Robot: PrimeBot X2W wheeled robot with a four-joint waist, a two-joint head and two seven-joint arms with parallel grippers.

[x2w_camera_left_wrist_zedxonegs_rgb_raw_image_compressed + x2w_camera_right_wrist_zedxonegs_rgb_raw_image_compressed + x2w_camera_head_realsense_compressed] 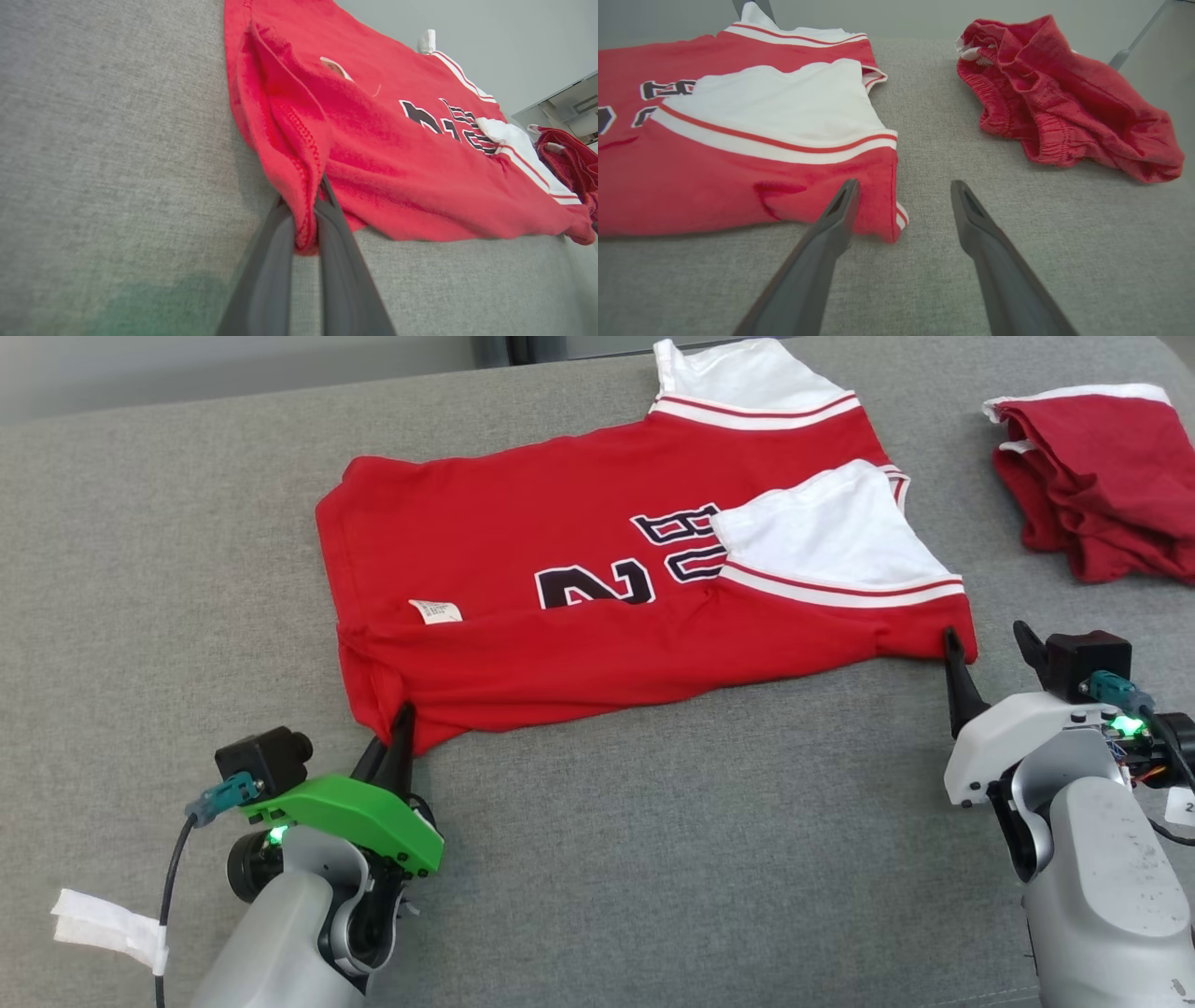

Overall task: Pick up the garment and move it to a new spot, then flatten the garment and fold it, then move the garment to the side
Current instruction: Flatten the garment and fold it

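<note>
Altogether one jersey (523,523), one red bundle (1102,476)

**stitchy_dan:** The garment (523,513) looks like soft matt knit cloth to me, with chunky stitching along the hem. Is the surface (653,821) upholstery or what?

**mo_tinkers:** Pretty much, it's coarse grey woven fabric with zero shine. The crumpled red heap (1102,476) at 2 o'clock looks rougher, almost towelling, with a ribbed gathered edge. The fingers (822,242) are smooth dark matt plastic. The green cover (345,807) at 7 o'clock is slightly glossy plastic, and the white shell (1008,733) at 4 o'clock is smooth too.
</note>
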